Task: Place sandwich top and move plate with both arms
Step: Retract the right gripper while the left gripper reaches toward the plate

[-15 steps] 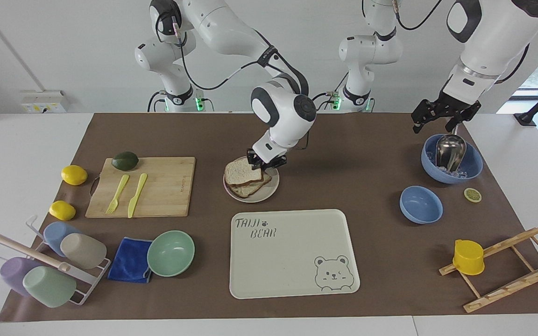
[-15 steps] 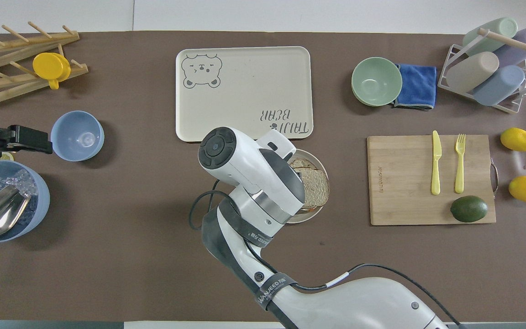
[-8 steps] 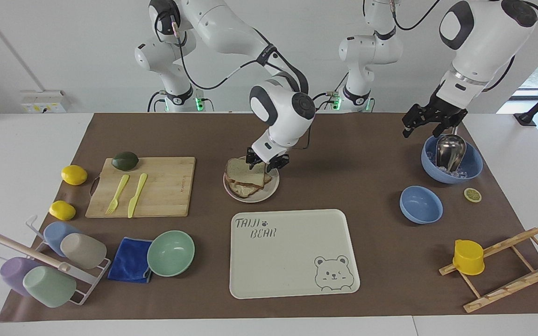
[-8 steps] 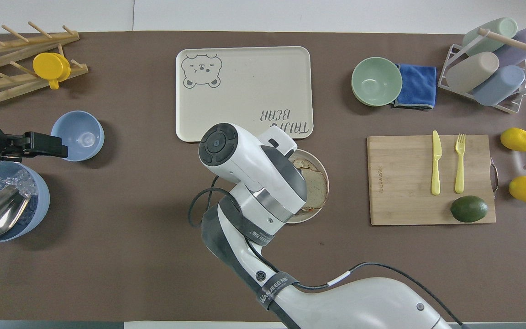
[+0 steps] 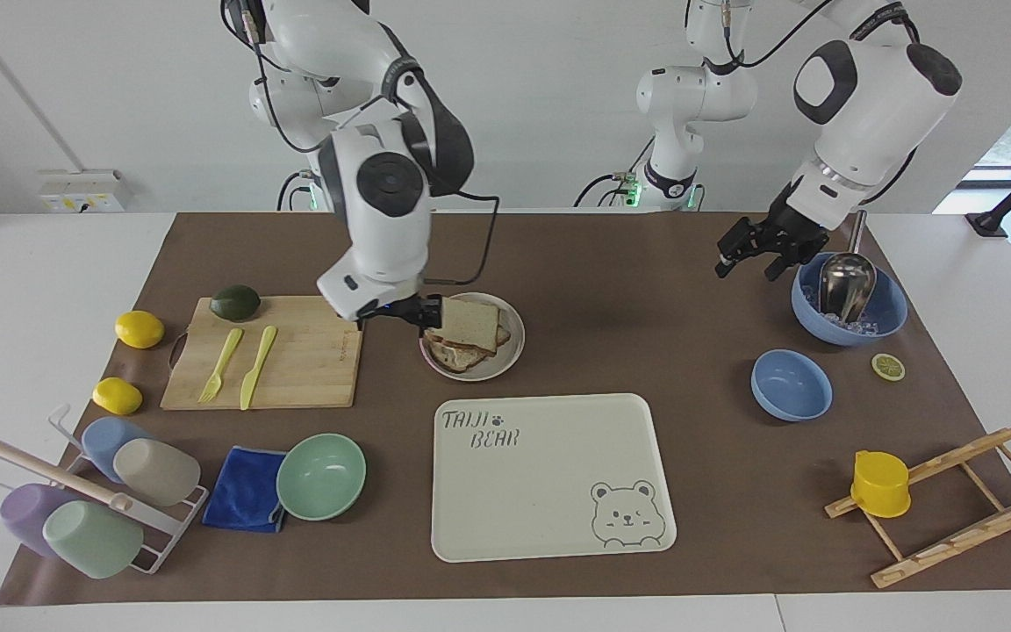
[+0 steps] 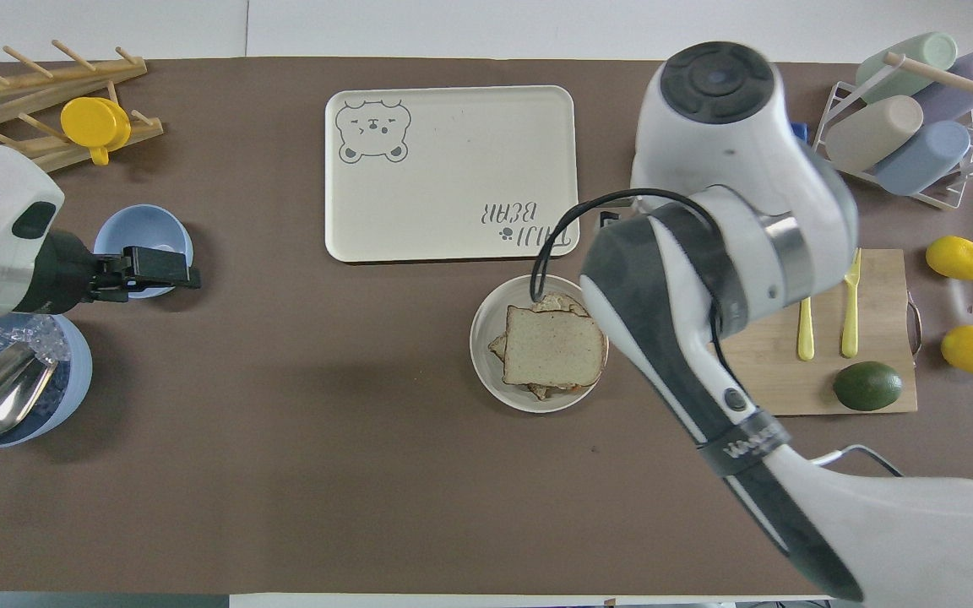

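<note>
I see the squarish light brown wholemeal sandwich top [image 5: 469, 321] lying on the stacked slices on the small round beige-grey plate [image 5: 510, 355], just nearer the robots than the cream rectangular bear tray [image 5: 549, 491]. My right gripper [image 5: 425, 313] sits at the plate's rim, toward the bamboo cutting board [image 5: 312, 369]; its fingers are open. My left gripper [image 5: 747, 253], fingers spread, hangs beside the blue ice bowl [image 5: 892, 312].

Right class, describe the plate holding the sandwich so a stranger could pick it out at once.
Start at the cream bear tray in the middle of the brown mat. The plate sits just nearer the robots, beside the wooden cutting board. It is the only flat round beige dish, with bread stacked on it; the other round dishes are bowls.
</note>
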